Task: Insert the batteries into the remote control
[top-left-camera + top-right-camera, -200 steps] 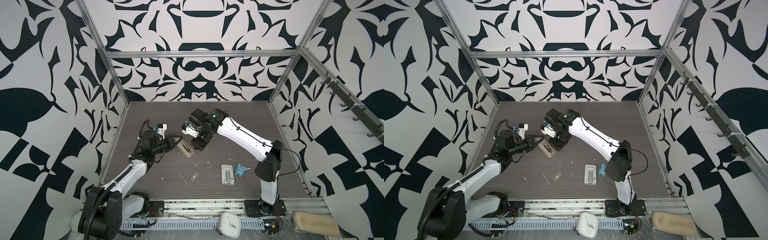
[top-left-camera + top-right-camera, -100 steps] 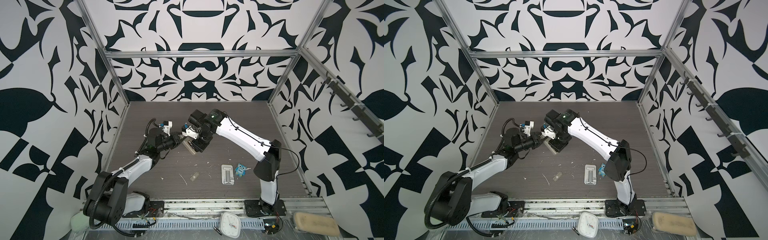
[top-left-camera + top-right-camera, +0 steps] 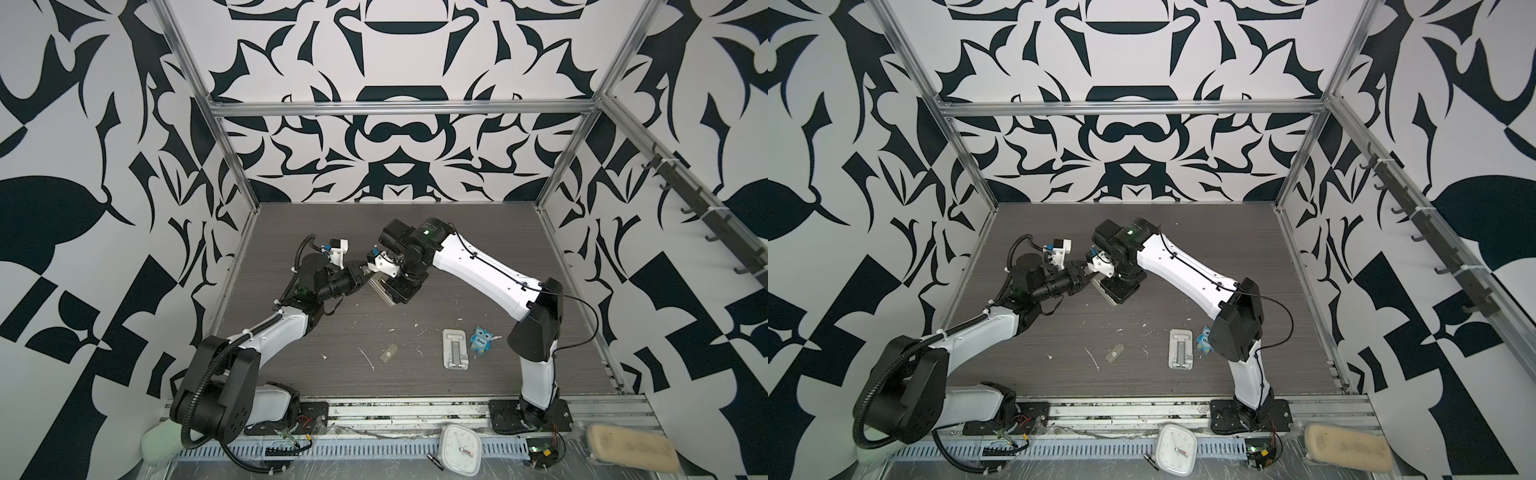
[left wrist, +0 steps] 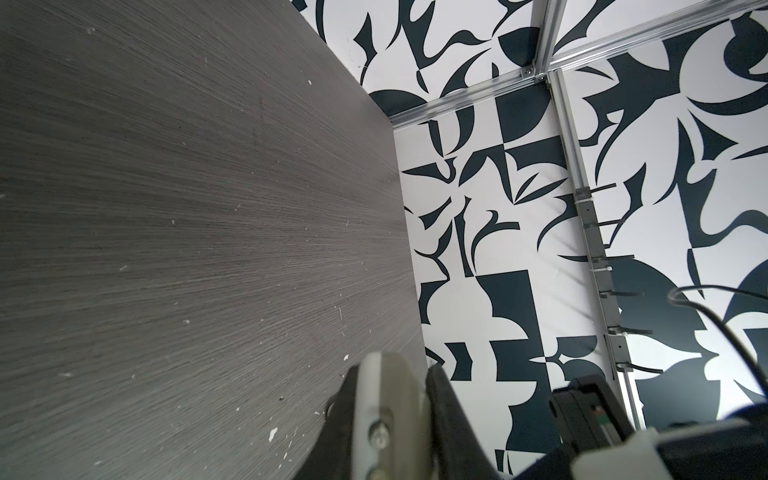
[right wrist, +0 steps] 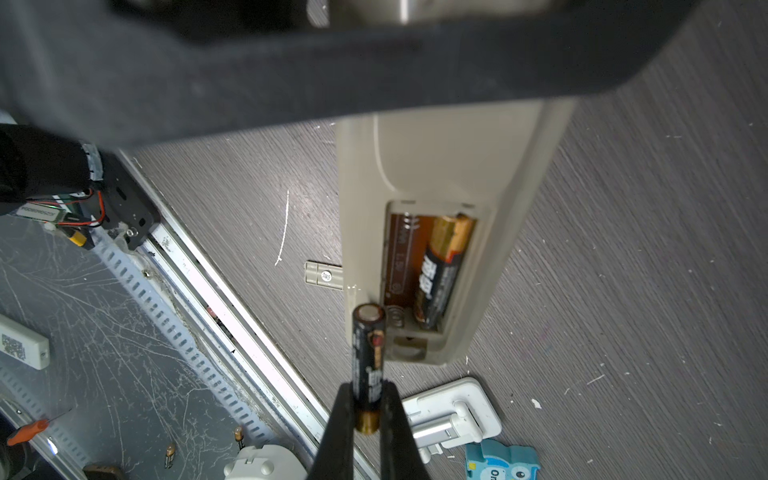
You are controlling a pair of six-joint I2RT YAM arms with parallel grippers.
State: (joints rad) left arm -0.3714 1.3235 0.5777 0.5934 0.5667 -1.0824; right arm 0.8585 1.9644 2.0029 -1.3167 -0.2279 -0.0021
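The remote control hangs above the table with its beige back and open bay toward the right wrist camera. My left gripper is shut on one end of it. One of the batteries lies in the bay beside an empty slot. My right gripper is shut on the other battery, whose free end sits just before the bay's spring end. In both top views the left gripper and the right gripper meet at the remote, left of centre.
On the table lie a small grey-beige cover, a silvery slotted stand and a blue owl toy. A white clock and a beige sponge sit past the front rail. Walls close in the other three sides.
My left gripper has carried the remote up and to the right, close under the right gripper. The right gripper with its battery has barely shifted.
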